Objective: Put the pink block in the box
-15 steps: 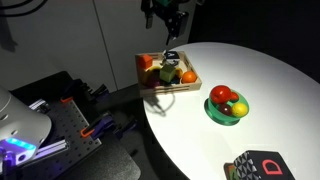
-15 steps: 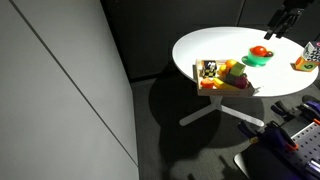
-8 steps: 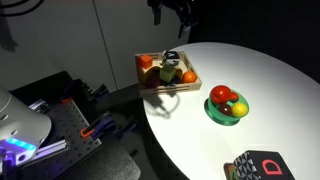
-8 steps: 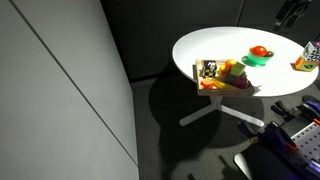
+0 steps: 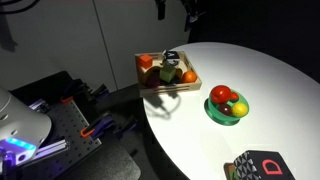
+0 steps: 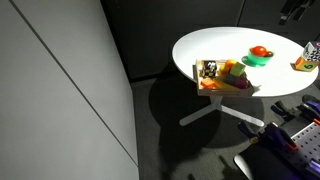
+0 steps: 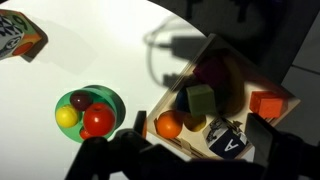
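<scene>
I hold the black Robotiq gripper point(image 5: 176, 8) high, mostly cut off at the frame's top edge. In the wrist view its dark fingers point(image 7: 100, 160) look spread apart and empty, I think.

white round table point(image 5: 270, 80): fills right half | box point(image 5: 142, 62): upper centre, at table's edge, orange and green pieces inside | green bowl point(image 5: 215, 114): fruit, right of centre | dark block point(image 5: 262, 165): red D, bottom right | gripper point(image 5: 176, 8): top edge, cropped
</scene>
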Motion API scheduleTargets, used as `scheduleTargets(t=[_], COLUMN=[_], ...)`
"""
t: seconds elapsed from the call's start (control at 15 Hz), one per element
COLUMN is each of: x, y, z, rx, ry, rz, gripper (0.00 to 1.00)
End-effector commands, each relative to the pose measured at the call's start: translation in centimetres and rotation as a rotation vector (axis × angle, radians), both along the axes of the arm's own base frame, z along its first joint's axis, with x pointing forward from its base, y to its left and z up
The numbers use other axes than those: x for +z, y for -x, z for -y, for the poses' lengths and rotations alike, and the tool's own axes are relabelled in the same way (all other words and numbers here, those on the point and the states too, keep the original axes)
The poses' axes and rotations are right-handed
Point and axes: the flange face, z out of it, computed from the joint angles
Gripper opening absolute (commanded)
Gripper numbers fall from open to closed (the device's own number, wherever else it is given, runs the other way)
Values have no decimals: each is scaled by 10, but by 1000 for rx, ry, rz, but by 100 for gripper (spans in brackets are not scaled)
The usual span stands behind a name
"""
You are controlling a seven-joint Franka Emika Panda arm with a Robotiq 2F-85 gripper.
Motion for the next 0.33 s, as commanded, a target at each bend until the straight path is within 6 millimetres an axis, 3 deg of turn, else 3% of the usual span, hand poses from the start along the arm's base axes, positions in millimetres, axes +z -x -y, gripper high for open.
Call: scheduleTargets(t=[0.0, 0.07, 0.27], x=[12, 2, 0], y=[3, 1, 1], z=[3, 0, 0], rx=[-13, -1, 0], ry=[10, -2, -3], rz=[-15, -4, -8], gripper=[100, 100, 100])
